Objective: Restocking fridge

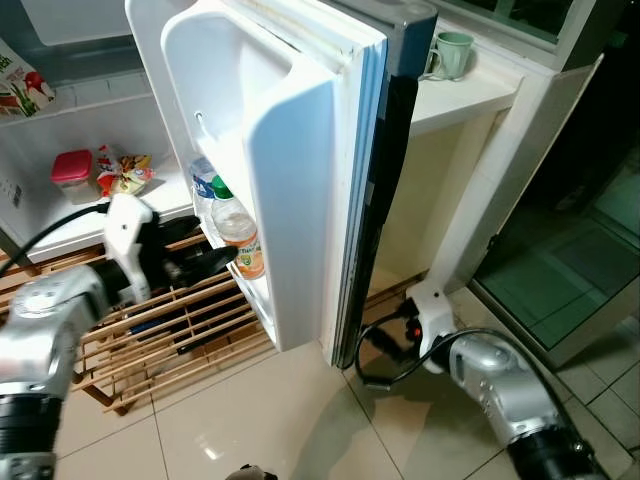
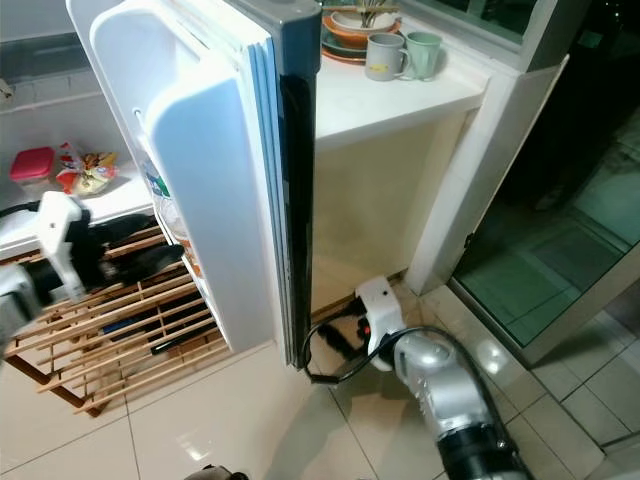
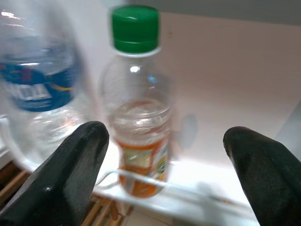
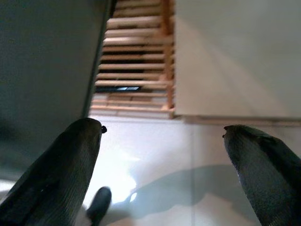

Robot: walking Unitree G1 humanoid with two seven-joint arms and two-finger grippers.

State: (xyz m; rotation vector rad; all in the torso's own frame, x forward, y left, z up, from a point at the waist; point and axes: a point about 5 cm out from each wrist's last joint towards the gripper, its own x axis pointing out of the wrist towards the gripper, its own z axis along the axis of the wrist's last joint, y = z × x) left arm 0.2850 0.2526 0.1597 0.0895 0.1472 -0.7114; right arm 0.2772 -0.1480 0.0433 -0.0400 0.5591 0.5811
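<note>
The left gripper (image 3: 164, 160) reaches forward at the left, its black fingers (image 3: 70, 174) spread wide. The right gripper (image 4: 164, 165) hangs low on the right, fingers apart.

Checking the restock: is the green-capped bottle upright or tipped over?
Upright: the green-capped bottle stands cap-up in the fridge door shelf, beside a water bottle.

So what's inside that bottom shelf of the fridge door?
Two bottles: a green-capped bottle with an orange label and a blue-labelled water bottle. The open left gripper faces them. The green-capped bottle's base shows below the rail.
</note>
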